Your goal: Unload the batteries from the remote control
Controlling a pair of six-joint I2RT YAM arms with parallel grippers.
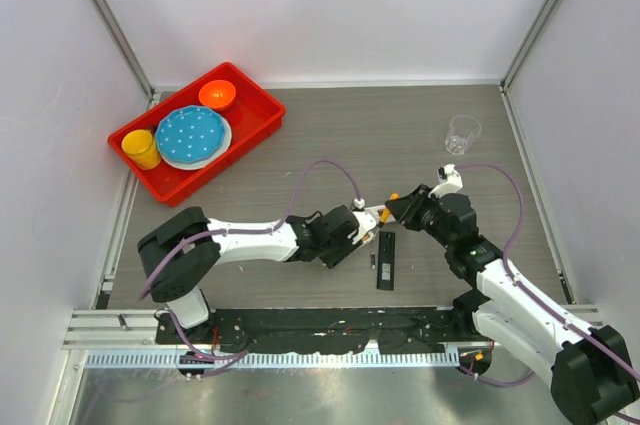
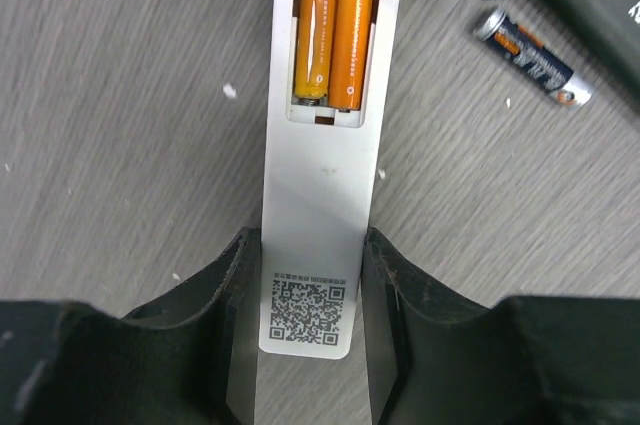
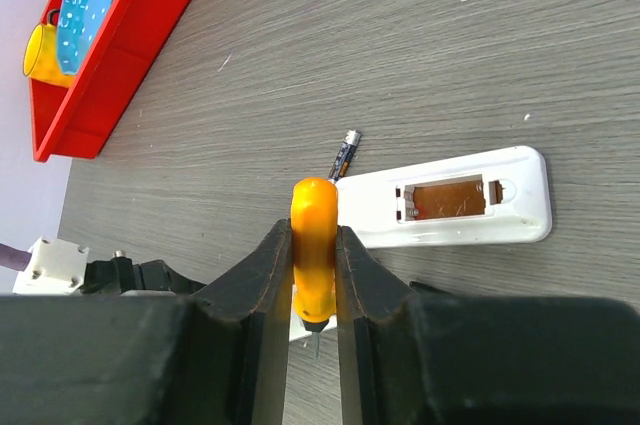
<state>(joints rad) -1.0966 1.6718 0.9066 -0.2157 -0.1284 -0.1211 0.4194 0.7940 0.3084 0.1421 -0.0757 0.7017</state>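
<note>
Two orange batteries (image 2: 352,35) seated in white remote (image 2: 318,170); left tool (image 2: 310,242) astride its 6 o'clock end, gripping it; right tool (image 3: 313,231) clenched on screwdriver (image 3: 314,203).

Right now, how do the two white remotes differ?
The held remote, in the left hand, carries two orange batteries; the loose remote has an empty bay. The held remote is gripped; the loose remote lies free on the table. Both are white, backs up, covers off.
</note>
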